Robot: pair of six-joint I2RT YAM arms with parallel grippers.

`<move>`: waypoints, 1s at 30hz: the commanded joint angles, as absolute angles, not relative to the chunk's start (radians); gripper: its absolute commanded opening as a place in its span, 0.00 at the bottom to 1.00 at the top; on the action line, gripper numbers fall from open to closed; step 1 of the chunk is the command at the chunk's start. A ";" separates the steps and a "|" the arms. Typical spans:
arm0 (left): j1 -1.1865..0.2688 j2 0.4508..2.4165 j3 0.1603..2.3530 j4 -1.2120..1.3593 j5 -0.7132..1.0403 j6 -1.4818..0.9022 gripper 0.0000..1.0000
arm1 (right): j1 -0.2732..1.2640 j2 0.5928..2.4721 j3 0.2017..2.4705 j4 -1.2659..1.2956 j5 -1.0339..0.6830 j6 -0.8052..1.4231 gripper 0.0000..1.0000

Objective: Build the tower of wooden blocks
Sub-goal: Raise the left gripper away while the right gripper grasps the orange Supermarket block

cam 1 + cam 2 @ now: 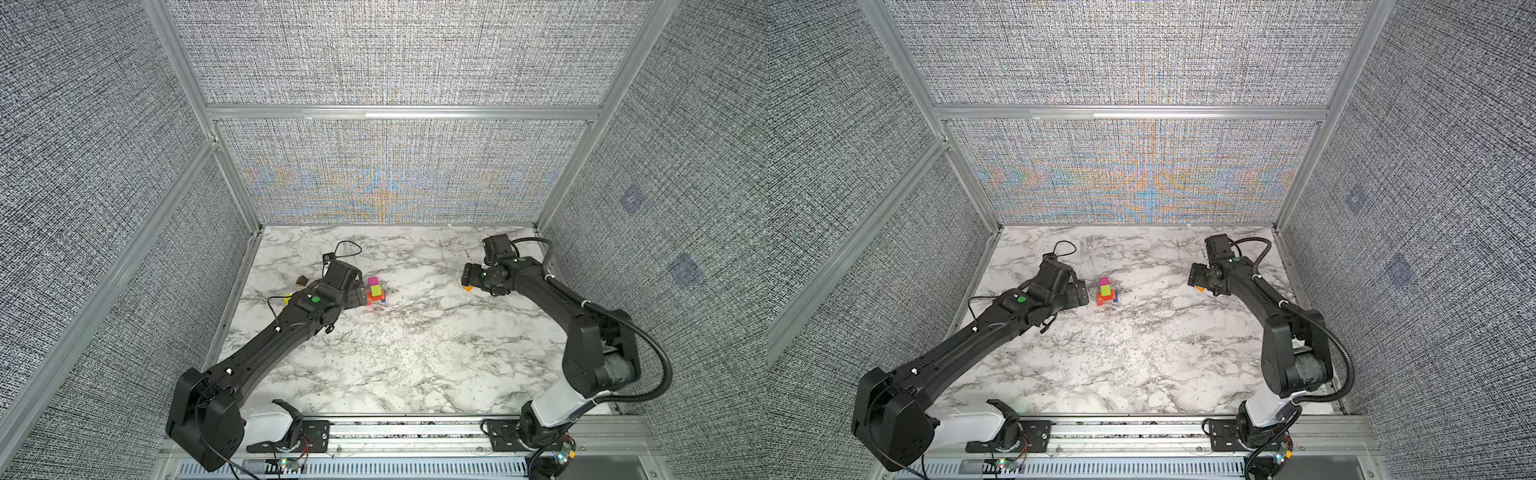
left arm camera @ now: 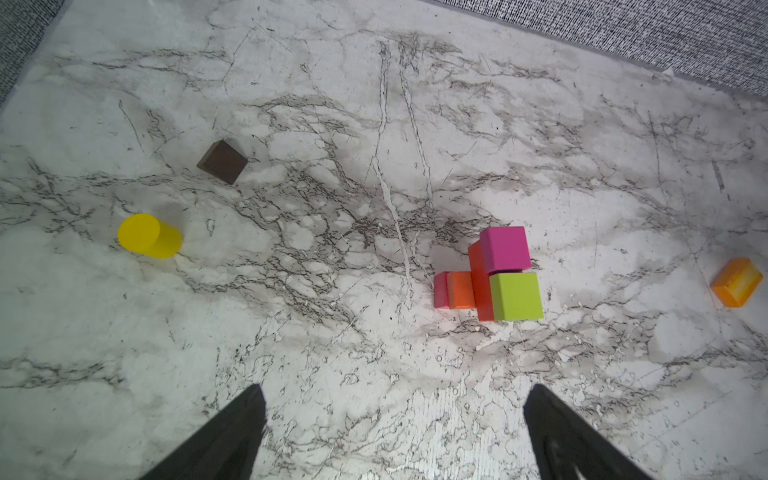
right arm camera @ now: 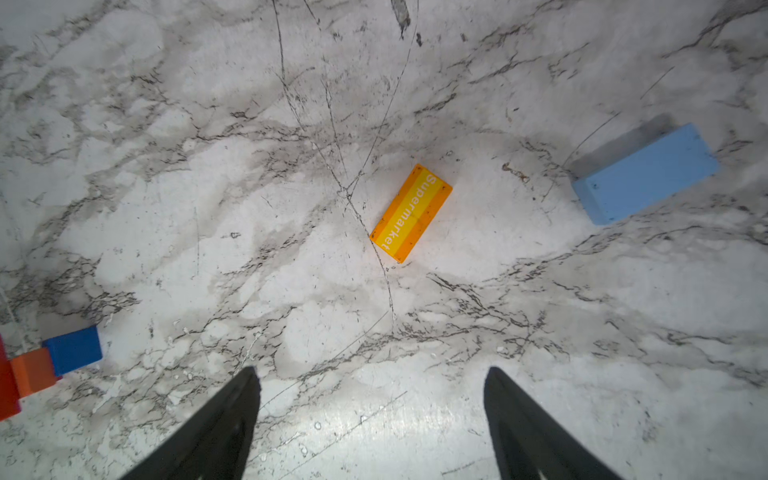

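Top views: high behind me, angled down, whole table (image 1: 415, 365).
Wrist views: close, downward; both share my tower (image 2: 509, 286).

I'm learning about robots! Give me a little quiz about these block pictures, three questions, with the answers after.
1. Which word is printed on the orange brick? A Supermarket, B School, C Toys.
2. True or false: the left hand and the right hand are both open and empty.
3. Fill the gap: the loose block nearest the yellow cylinder is ___.
Key: 1 A; 2 true; 3 the brown block.
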State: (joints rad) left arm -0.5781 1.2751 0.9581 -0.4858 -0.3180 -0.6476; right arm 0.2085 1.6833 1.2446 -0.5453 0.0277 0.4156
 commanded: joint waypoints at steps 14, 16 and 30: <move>-0.575 1.192 0.622 -0.094 -0.442 -0.684 0.99 | 0.208 1.985 1.508 -0.685 0.115 0.423 0.77; -0.575 1.195 0.597 -0.063 -0.419 -0.707 0.99 | 0.209 2.021 1.543 -0.704 0.120 0.417 0.76; -0.574 1.231 0.563 -0.006 -0.397 -0.727 0.98 | 0.208 2.156 1.637 -0.728 0.144 0.434 0.72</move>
State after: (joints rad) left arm -0.5755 1.2327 0.5640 -0.0257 -0.3901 -0.7197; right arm 0.2077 2.1441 1.6287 -0.7059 0.1291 0.4248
